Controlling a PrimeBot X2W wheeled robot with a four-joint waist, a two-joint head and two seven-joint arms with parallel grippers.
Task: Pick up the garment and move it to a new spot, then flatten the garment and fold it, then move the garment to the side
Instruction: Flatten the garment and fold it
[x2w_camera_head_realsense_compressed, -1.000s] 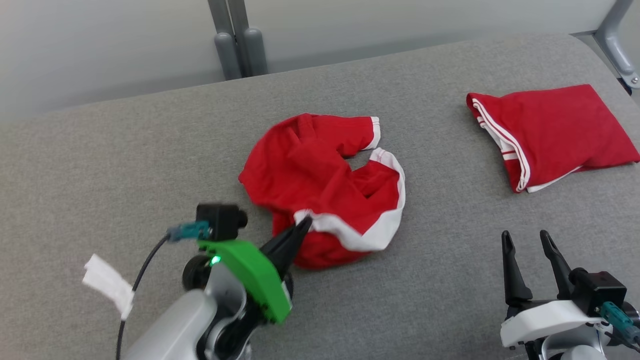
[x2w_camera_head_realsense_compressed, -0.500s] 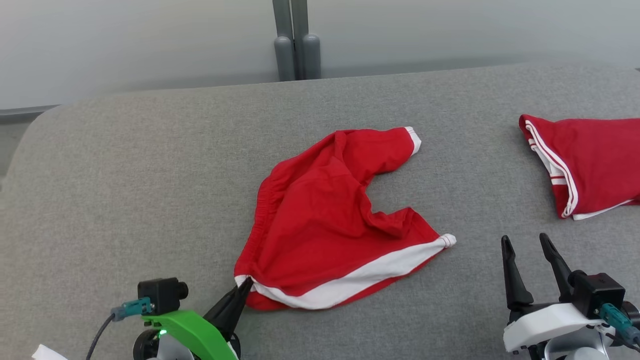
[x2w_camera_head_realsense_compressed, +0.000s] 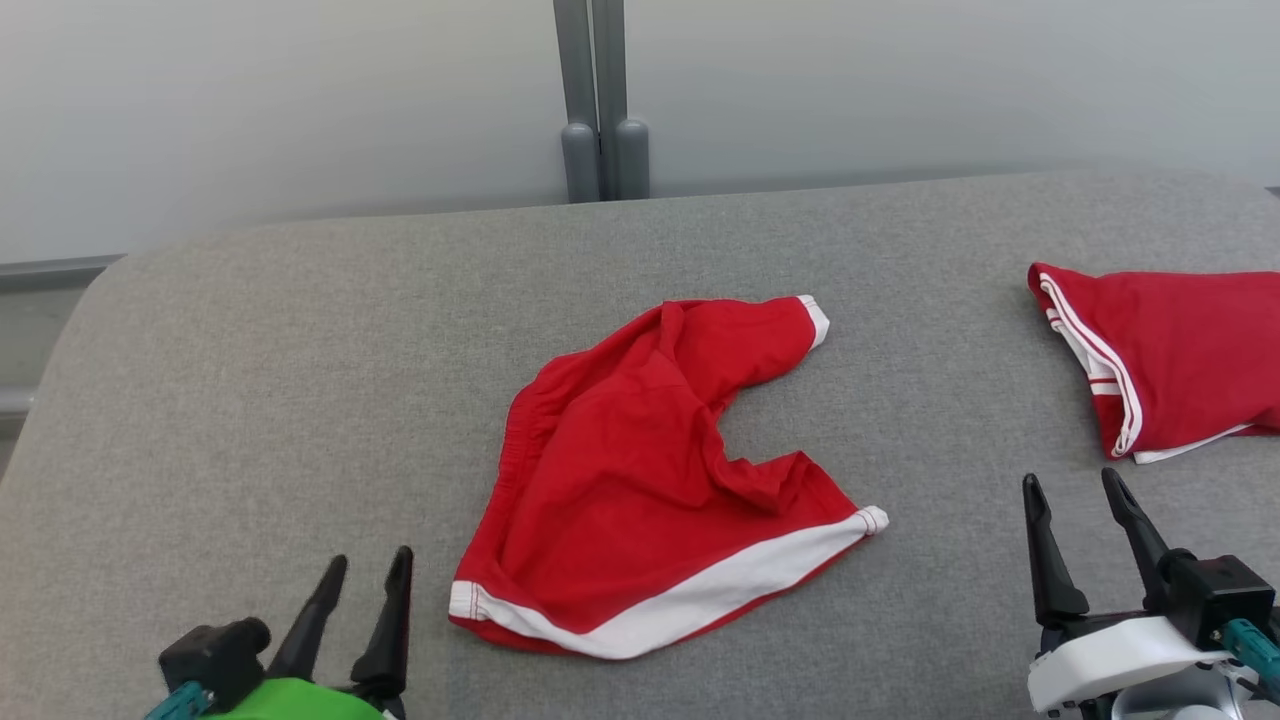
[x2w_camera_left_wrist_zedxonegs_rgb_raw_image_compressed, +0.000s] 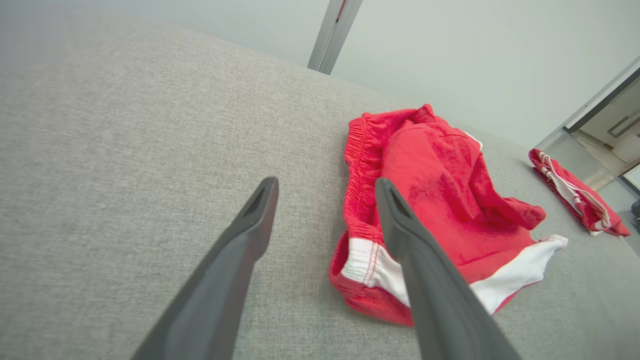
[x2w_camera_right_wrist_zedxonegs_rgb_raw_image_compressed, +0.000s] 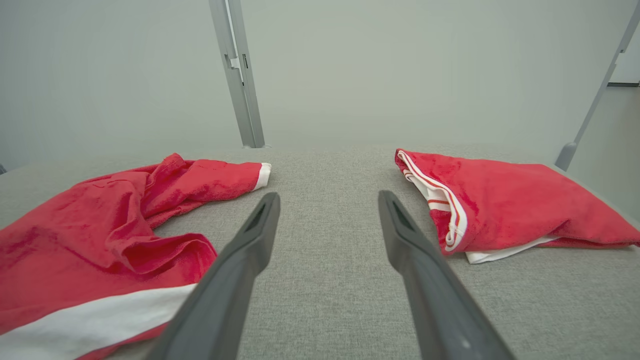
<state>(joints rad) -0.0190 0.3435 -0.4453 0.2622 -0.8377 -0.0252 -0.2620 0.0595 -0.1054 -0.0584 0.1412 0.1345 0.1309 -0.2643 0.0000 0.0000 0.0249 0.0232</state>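
Red shorts with white hem bands (x2w_camera_head_realsense_compressed: 640, 480) lie spread but wrinkled in the middle of the grey padded table (x2w_camera_head_realsense_compressed: 250, 350). The waistband faces left and the two legs point right. My left gripper (x2w_camera_head_realsense_compressed: 368, 575) stands open at the lower left, just left of the nearest white hem corner and apart from it. In the left wrist view the shorts (x2w_camera_left_wrist_zedxonegs_rgb_raw_image_compressed: 430, 200) lie right of my open left gripper (x2w_camera_left_wrist_zedxonegs_rgb_raw_image_compressed: 325, 187). My right gripper (x2w_camera_head_realsense_compressed: 1072, 490) is open at the lower right, holding nothing. The right wrist view has the shorts (x2w_camera_right_wrist_zedxonegs_rgb_raw_image_compressed: 100, 220) at its left.
A second red garment with white stripes (x2w_camera_head_realsense_compressed: 1170, 360) lies folded at the table's right side; the right wrist view shows that folded garment (x2w_camera_right_wrist_zedxonegs_rgb_raw_image_compressed: 505, 205) beyond my right fingers. A grey post (x2w_camera_head_realsense_compressed: 600, 100) stands behind the table's far edge. The table's left corner is rounded.
My left gripper was shut on the shorts' hem corner and dragged it toward me, spreading them; now it has let go and drawn back open. The head camera shifted. The right gripper moved a little.
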